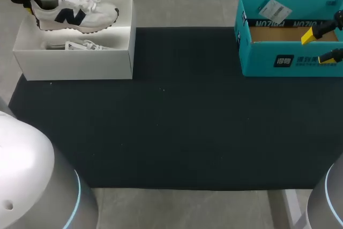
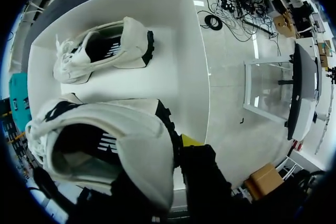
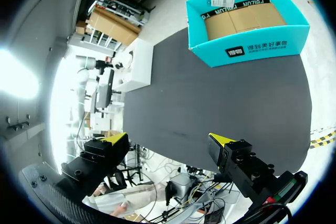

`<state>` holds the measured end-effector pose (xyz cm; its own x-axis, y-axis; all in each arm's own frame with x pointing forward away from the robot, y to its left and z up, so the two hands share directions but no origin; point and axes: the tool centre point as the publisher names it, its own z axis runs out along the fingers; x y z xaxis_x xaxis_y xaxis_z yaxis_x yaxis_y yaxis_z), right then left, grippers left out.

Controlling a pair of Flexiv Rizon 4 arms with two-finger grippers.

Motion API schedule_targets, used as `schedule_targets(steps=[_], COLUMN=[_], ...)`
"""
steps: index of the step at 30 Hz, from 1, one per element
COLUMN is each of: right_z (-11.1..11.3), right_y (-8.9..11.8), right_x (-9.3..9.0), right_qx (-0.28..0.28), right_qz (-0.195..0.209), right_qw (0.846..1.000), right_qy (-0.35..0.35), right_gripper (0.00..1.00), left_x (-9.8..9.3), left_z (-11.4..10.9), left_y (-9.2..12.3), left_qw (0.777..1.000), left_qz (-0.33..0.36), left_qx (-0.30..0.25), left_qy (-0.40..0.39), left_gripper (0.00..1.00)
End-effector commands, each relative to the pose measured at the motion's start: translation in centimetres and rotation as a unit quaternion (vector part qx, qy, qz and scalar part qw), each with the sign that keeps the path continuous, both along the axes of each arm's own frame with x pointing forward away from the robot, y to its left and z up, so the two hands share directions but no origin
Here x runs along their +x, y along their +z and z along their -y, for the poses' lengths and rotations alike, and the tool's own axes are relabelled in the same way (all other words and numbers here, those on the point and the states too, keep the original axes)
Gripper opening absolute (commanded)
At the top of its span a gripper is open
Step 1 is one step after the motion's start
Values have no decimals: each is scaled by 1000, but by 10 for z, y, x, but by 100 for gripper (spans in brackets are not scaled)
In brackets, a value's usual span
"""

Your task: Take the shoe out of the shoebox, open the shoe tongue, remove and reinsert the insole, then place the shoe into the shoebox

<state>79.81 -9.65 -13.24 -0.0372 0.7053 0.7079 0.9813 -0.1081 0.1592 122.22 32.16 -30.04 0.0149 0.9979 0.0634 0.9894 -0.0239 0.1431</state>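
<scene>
Left claw (image 1: 28, 8) clamps the shoe (image 1: 75, 13) by the heel above the shoebox (image 1: 75, 64), right claw (image 3: 168, 139) gapes empty, with tongue and insole done and the return under way.

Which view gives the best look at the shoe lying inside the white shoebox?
The left wrist view: the lying shoe shows whole, beyond the held shoe. The head view catches only a sliver of it inside the shoebox. The right wrist view shows none of it.

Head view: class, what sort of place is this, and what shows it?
Probably a robot lab bench: the left gripper holds a shoe over a white shoebox, the right gripper hangs open over a teal box, with a dark mat between.
</scene>
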Motion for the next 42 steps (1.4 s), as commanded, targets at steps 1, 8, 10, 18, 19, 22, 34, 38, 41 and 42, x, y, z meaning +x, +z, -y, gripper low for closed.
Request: schedule_targets(steps=[1,8,10,18,19,22,34,38,41,42], right_z=[0,0,0,0,0,0,0,0,0,0], right_y=[0,0,0,0,0,0,0,0,0,0], right_x=[0,0,0,0,0,0,0,0,0,0], right_qx=[-1,-1,-1,-1,-1,-1,-1,-1,-1,-1], right_qz=[-1,-1,-1,-1,-1,-1,-1,-1,-1,-1], right_qw=[1000,1000,1000,1000,1000,1000,1000,1000,1000,1000], right_qy=[-1,-1,-1,-1,-1,-1,-1,-1,-1,-1], right_gripper=[100,100,100,100,100,100,100,100,100,100], left_x=[10,16,17,17,16,15,15,12,11,11], left_z=[-4,-3,-3,-4,-4,-2,-3,2,7,9], left_y=[-24,-44,-51,-78,-81,-88,-82,-67,-53,-46], left_qw=[1000,1000,1000,1000,1000,1000,999,999,999,998], left_qz=[2,10,16,-19,-23,-24,-29,-32,-48,-52], left_qx=[-7,-12,-10,-6,-6,-8,-17,-21,-11,-25], left_qy=[-4,-14,-16,-1,0,2,-1,-11,-13,-7], left_gripper=[0,0,0,0,0,0,92,100,100,100])
